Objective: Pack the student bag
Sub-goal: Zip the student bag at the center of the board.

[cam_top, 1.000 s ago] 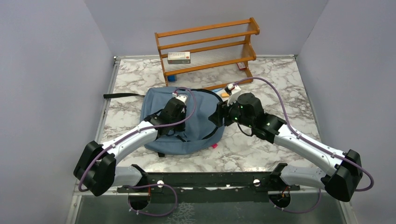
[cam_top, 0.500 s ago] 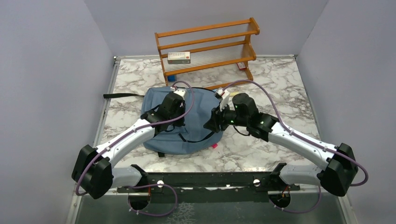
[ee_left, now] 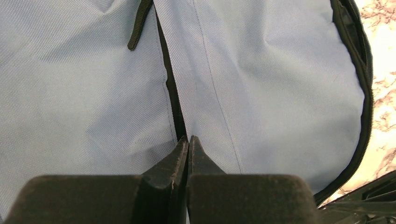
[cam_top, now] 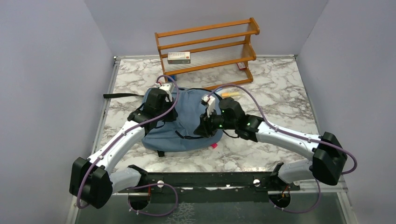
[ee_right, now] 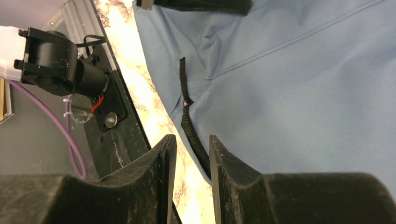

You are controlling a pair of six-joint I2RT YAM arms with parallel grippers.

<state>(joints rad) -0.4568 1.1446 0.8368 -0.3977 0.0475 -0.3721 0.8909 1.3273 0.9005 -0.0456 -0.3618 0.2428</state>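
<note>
Blue student bag (cam_top: 189,119) lies flat mid-table, just near of the wooden rack (cam_top: 208,44). Left gripper (ee_left: 188,141) is pressed fully together at its black zipper (ee_left: 171,91). Right gripper (ee_right: 192,142) stands narrowly apart at the bag's right edge.

Two white-shelled robot arms, the left arm (cam_top: 116,144) and the right arm (cam_top: 285,137), share a black mounting rail (cam_top: 205,179). Bulky black housings (cam_top: 329,158) cap the joints. A purple cable (ee_right: 75,140) loops along each arm to a small white camera block (cam_top: 208,103) at the wrist. Green lights (cam_top: 219,125) glow on the right arm's black wrist. The left gripper (ee_left: 188,139) and right gripper (ee_right: 192,140) have matte black, scuffed fingers tapering to wedges. A black cylindrical motor (ee_right: 56,65), seemingly at an arm's base, carries thin red wires (ee_right: 97,105).
</note>
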